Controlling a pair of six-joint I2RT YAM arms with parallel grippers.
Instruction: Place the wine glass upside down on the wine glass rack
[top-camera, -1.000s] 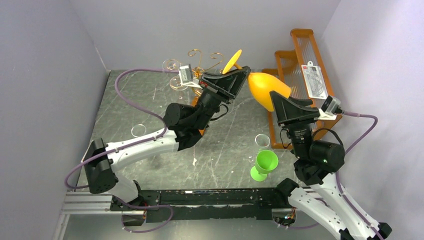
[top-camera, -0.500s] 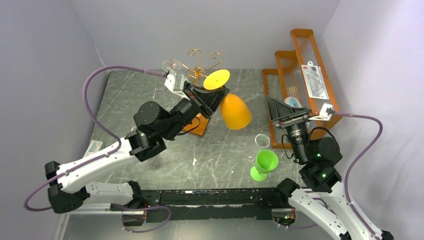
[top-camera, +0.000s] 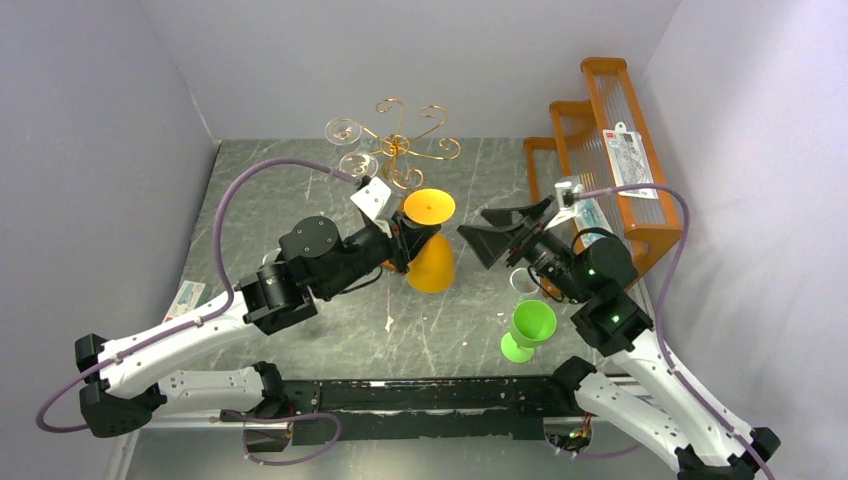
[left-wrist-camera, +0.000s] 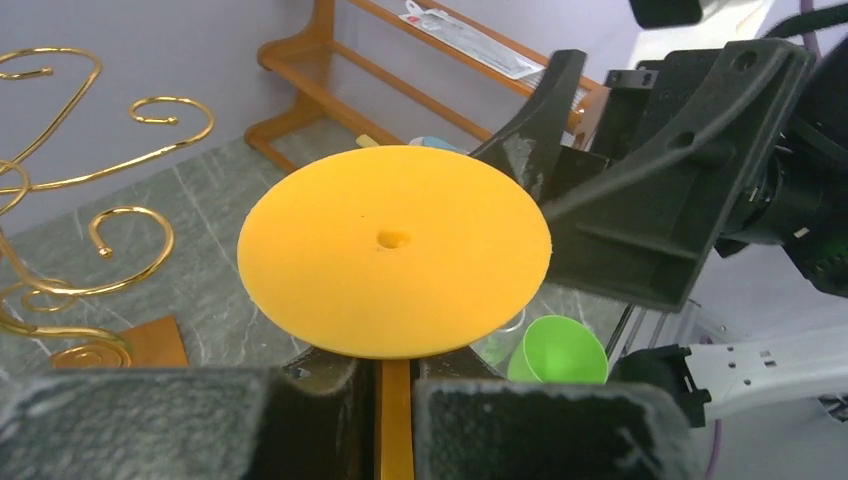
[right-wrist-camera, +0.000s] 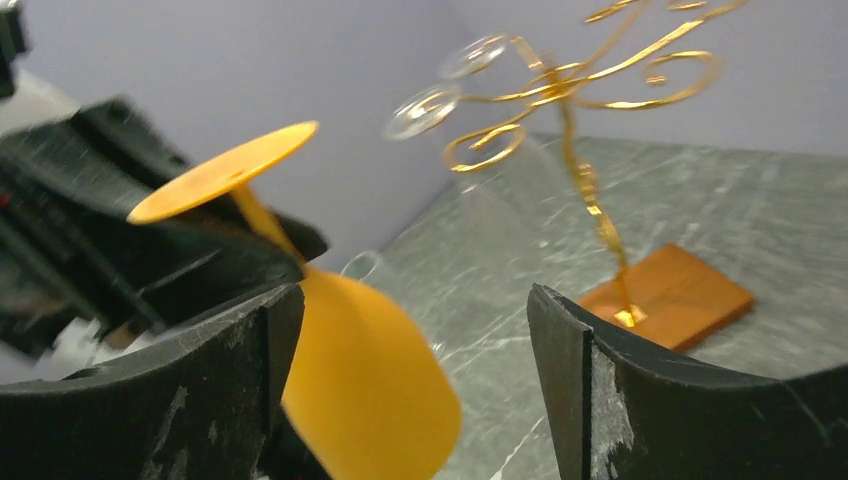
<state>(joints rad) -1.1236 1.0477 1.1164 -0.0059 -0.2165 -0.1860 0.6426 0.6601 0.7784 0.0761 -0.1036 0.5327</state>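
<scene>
**Q:** Where is the wine glass (top-camera: 431, 262)?

**A:** Centre of the frame, inverted (foot up, bowl down). The left tool (top-camera: 408, 238) clamps its upright stem above the surface (top-camera: 480, 170).

**Q:** And the wine glass rack (top-camera: 398, 150)?

**A:** Just above the glass, at upper centre, so the left tool is nearer. The right tool (top-camera: 492, 232) gapes empty at centre right.

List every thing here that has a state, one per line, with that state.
orange wine glass, upside down, foot up, gripped at the stem
left gripper, shut on the orange wine glass
right gripper, open, holding nothing
wine glass rack, upright, orange glass not yet on it
clear glass, hanging upside down on the rack
green wine glass, standing upright
</scene>
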